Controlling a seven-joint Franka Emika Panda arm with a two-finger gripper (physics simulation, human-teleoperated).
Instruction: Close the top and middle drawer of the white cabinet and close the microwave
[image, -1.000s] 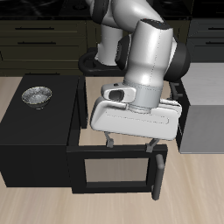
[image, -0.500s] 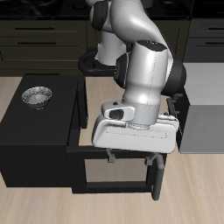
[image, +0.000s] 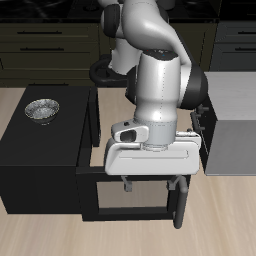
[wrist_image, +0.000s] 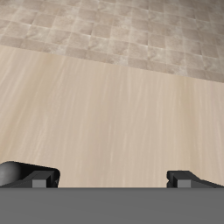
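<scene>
The gripper, fingers spread wide and holding nothing, hangs just in front of the top edge of the microwave door, which stands swung out toward the table's front. This looks like the door-closing step; next, the arm must push the panel back toward the black box. The white cabinet waits beside it.

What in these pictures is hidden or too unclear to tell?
- Cabinet drawers: exterior view, the arm covers the front, the edge cuts it off.
- Gripper: exterior view, jaws in front of the microwave door; unclear whether they touch it.
- Wrist view: only floor, fingertips, the microwave door's handle and a grey surface.
</scene>
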